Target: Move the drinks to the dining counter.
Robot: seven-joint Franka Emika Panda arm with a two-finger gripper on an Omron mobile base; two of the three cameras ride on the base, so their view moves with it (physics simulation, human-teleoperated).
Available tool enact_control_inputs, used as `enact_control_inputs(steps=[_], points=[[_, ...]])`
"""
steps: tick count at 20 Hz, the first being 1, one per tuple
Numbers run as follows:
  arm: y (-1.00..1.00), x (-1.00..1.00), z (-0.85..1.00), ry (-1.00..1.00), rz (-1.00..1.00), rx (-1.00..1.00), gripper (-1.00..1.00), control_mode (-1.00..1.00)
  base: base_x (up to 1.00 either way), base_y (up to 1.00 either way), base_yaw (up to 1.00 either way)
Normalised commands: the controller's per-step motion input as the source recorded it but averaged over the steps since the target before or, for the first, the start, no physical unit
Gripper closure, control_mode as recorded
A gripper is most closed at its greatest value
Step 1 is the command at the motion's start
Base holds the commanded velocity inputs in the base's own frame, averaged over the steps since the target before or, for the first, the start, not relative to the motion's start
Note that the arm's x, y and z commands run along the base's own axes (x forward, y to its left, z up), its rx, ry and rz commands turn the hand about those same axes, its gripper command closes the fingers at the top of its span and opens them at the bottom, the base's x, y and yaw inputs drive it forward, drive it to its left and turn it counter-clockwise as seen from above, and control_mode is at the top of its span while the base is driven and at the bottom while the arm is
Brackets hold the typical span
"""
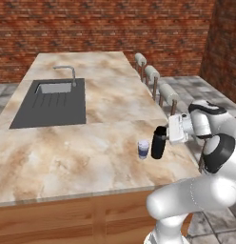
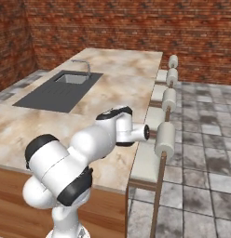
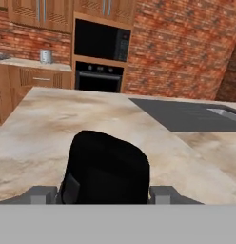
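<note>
We have the black bottle (image 1: 158, 142) standing upright on the dining counter (image 1: 91, 143), close to the surface's near edge and toward its stool-side corner. The small white cup (image 1: 143, 149) with the blue band stands just beside it, on the sink side. Our gripper (image 3: 104, 194) reaches in sideways from the stool side, level with the bottle's upper half. In the hand view the bottle sits between the two finger tips (image 3: 45, 194), but we cannot tell whether the jaws are gripping it or standing slightly clear.

As we judge it, the bottle has reached its place and the step in hand is the release. To do it well, we should make sure the base sits flat on the surface, part the jaws fully, then back straight out toward the stools (image 1: 167, 93), so nothing brushes the bottle or the cup.
</note>
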Motion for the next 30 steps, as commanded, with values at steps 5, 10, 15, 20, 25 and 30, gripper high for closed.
enact_control_inputs(steps=[5,10,15,20,25,30], points=[[0.0,0.0,-0.21,0.0,0.0,0.0,-1.0,-1.0,0.0,0.0,0.0],[0.0,-0.03,-0.12,0.0,0.0,0.0,-1.0,-1.0,0.0,0.0,0.0],[0.0,-0.11,0.0,0.0,0.0,0.0,-1.0,-1.0,0.0,0.0,0.0],[0.01,-0.18,0.0,0.0,0.0,0.0,-1.0,-1.0,0.0,0.0,0.0],[0.0,-0.22,0.04,0.0,0.0,0.0,-1.0,-1.0,0.0,0.0,0.0],[0.0,-0.41,0.38,-0.07,0.0,0.0,-1.0,-1.0,0.0,0.0,0.0]])
